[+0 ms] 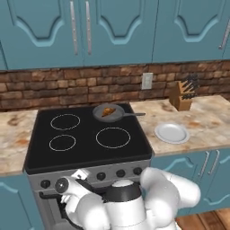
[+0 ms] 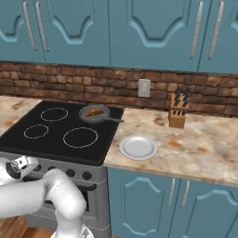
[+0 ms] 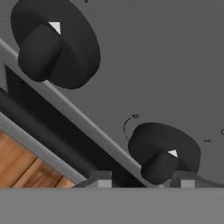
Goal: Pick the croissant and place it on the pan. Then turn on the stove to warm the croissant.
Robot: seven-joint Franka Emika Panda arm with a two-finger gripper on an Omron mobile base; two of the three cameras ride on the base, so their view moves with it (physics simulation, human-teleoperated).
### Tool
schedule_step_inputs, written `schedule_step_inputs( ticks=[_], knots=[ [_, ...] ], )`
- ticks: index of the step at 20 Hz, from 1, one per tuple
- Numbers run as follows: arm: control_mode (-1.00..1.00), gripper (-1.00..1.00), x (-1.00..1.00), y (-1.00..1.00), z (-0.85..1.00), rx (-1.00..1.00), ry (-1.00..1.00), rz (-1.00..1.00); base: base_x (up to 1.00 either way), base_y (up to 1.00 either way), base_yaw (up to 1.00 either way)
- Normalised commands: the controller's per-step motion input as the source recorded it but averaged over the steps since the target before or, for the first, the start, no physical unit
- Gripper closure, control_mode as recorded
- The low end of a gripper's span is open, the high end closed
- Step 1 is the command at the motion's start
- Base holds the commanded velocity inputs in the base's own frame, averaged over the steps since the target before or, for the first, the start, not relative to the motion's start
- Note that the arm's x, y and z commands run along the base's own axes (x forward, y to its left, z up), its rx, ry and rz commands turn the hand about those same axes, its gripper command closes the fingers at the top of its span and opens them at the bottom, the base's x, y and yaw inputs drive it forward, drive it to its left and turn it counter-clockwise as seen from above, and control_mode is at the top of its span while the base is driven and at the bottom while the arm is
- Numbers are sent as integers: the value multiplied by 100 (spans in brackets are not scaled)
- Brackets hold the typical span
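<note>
Up close, two dark knobs (image 3: 164, 153); elsewhere, croissant (image 1: 108, 111) in pan (image 1: 117, 117).

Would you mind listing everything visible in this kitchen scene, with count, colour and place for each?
croissant: one, golden orange-brown, lying in the pan
pan: one, dark grey, on the stove's back right burner, handle pointing right
stove: one, black glass top with four white rings, grey front panel
knobs: a row, dark, on the front panel; two seen close in the hand view
plate: one, white, on the counter right of the stove
knife block: one, wooden with dark handles, by the brick wall
wall outlet: one, pale, on the brick wall
cabinets: teal, above and below the counter
gripper: one, grey tips at the bottom edge of the hand view, low at the stove front
</note>
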Motion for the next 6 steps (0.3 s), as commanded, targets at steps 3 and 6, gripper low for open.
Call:
schedule_step_inputs(
  ticks=[3,6],
  knots=[
    [-100,100,47,-50,-60,-31,35,38,0,0,0],
    [-100,100,44,-48,-63,-31,33,39,0,0,0]
  ],
)
